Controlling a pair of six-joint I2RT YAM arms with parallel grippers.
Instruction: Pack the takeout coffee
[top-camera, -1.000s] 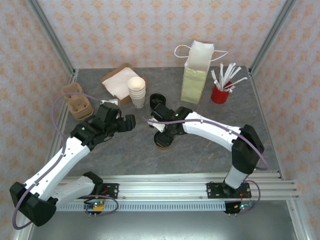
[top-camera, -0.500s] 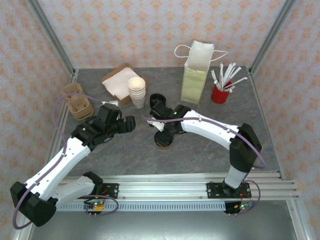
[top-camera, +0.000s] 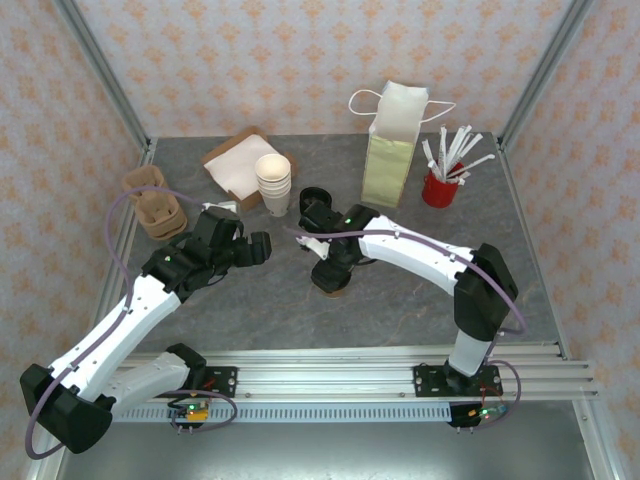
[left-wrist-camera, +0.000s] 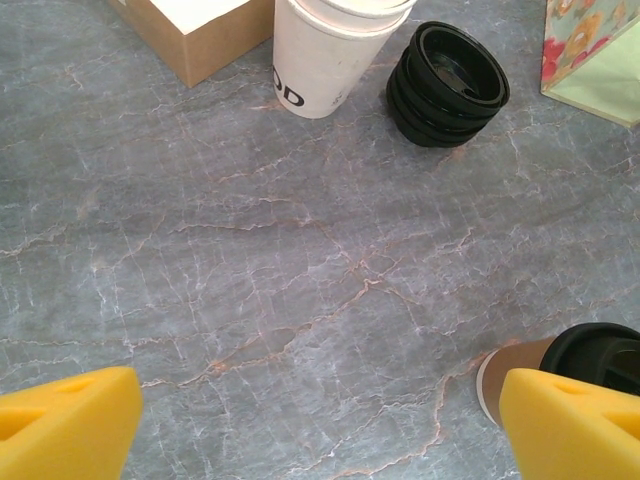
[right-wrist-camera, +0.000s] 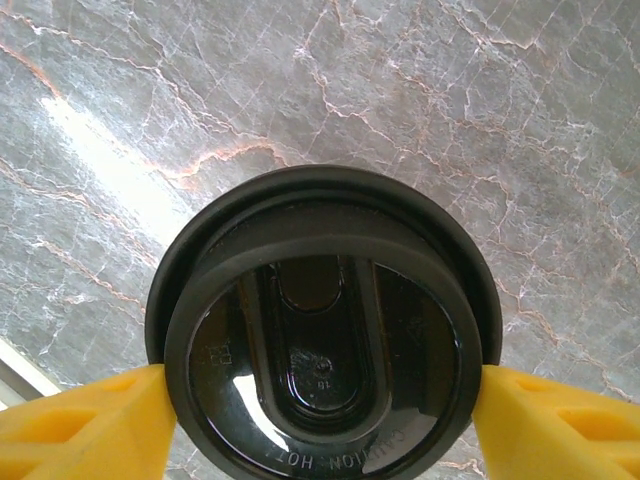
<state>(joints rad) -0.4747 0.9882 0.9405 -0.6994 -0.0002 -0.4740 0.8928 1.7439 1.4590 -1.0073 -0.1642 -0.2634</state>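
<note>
— Which step is this?

— The pickup, I'd say. The takeout coffee (top-camera: 330, 281) stands upright near the middle of the grey veined table (top-camera: 400, 315), well apart from the paper bag (top-camera: 390, 160). Its lid (right-wrist-camera: 320, 370) is on. The right gripper (right-wrist-camera: 320, 418) is directly above it, with a yellow pad (right-wrist-camera: 80, 425) on each side of the lid's rim.

— Clamped on it?

— I cannot tell. The pads sit right at the rim, but whether they squeeze it or merely flank it isn't clear. The left gripper (left-wrist-camera: 320, 425) hangs to the cup's left, jaws wide and nothing between them.

— And next?

— Probably a firm hold and a straight lift. Then a level carry to the far side and down through the bag's mouth. The lid is glossy black plastic, round with a raised ridge, so likely slippery. The cup wall is tan paper, tapered, and I'd expect it to dent under a hard pinch.

— What lies beyond?

— A stack of black lids (left-wrist-camera: 447, 80), then a stack of lidless cream cups (left-wrist-camera: 335, 45) beside a box of white napkins (top-camera: 235, 165). Far left is a moulded pulp cup carrier (top-camera: 155, 208). At the back, the paper bag is pale green and tall, with white loop handles. Next to it is a red tub of white straws or stirrers (top-camera: 440, 188).
</note>
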